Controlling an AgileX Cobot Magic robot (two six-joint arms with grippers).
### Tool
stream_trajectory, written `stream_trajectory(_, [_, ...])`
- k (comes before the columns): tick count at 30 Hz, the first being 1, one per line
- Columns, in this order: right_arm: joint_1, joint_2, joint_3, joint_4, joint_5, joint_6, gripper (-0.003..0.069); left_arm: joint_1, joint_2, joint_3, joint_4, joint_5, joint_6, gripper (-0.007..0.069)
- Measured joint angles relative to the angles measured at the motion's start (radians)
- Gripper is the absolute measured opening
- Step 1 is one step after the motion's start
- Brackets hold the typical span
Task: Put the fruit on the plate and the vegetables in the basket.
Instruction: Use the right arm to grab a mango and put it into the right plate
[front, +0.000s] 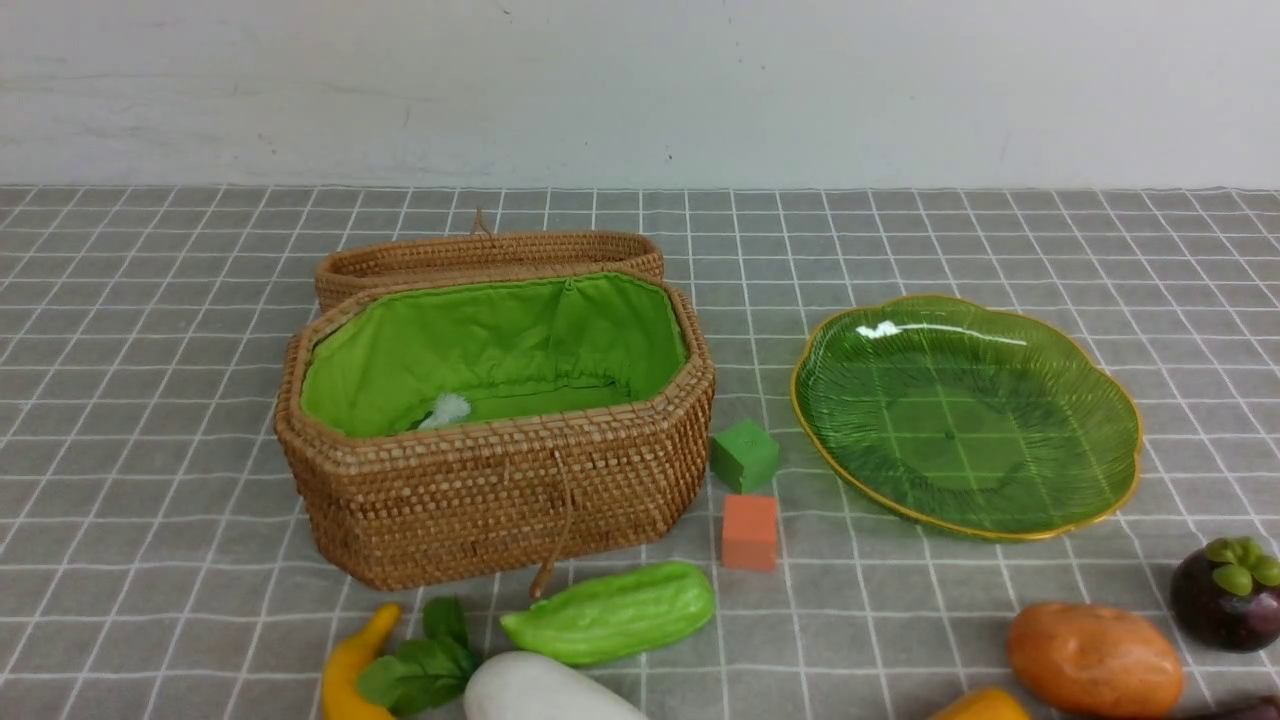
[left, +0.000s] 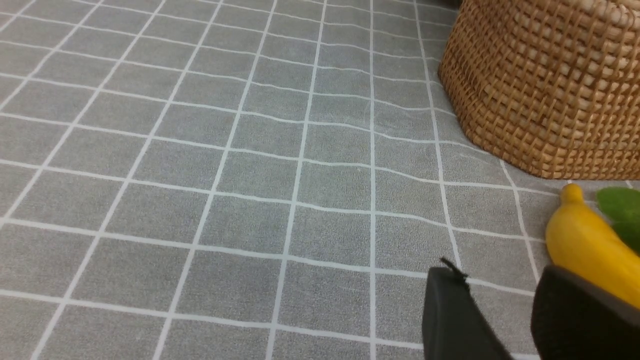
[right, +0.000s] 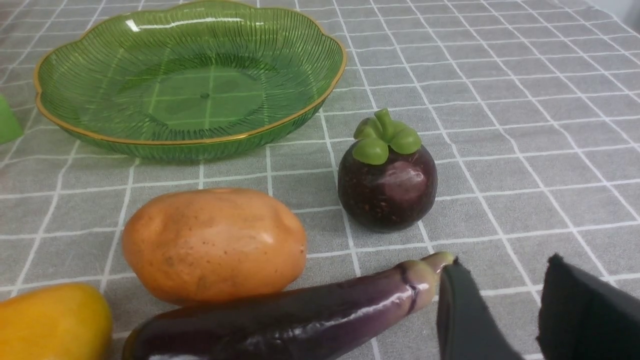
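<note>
The open wicker basket (front: 495, 500) stands left of centre, and the green plate (front: 965, 415) lies bare to its right. Along the near edge lie the banana (front: 350, 670), radish (front: 540, 690), gourd (front: 610, 612), mango (front: 985, 705), potato (front: 1095, 660) and mangosteen (front: 1228, 595). Neither gripper shows in the front view. My left gripper (left: 500, 280) is open over bare cloth, beside the banana (left: 585, 250). My right gripper (right: 502, 270) is also open and empty, one finger next to the stem tip of the dark purple piece (right: 300, 320), near the mangosteen (right: 387, 180) and potato (right: 215, 245).
The basket's lid (front: 490, 255) leans behind it, and a small white bit (front: 445, 410) lies inside on the green lining. A green cube (front: 745, 455) and an orange cube (front: 749, 532) sit between basket and plate. A white wall closes the far side.
</note>
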Motion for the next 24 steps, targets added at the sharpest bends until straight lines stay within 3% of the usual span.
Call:
stream_trajectory(3, [0.0, 0.0, 0.001, 0.0, -0.01, 0.0, 0.0241, 0.0, 0.0, 0.0, 0.0, 0.0, 0.0, 0.0239])
stream_trajectory(11, [0.0, 0.0, 0.007, 0.144, -0.255, 0.0, 0.0241, 0.0, 0.0, 0.0, 0.0, 0.0, 0.0, 0.0239])
stream_trajectory(16, [0.0, 0.0, 0.007, 0.233, -0.385, 0.066, 0.0241, 0.0, 0.0, 0.0, 0.0, 0.0, 0.0, 0.0239])
stream_trajectory(24, [0.0, 0.0, -0.01, 0.263, -0.493, 0.134, 0.0241, 0.0, 0.0, 0.0, 0.0, 0.0, 0.0, 0.0239])
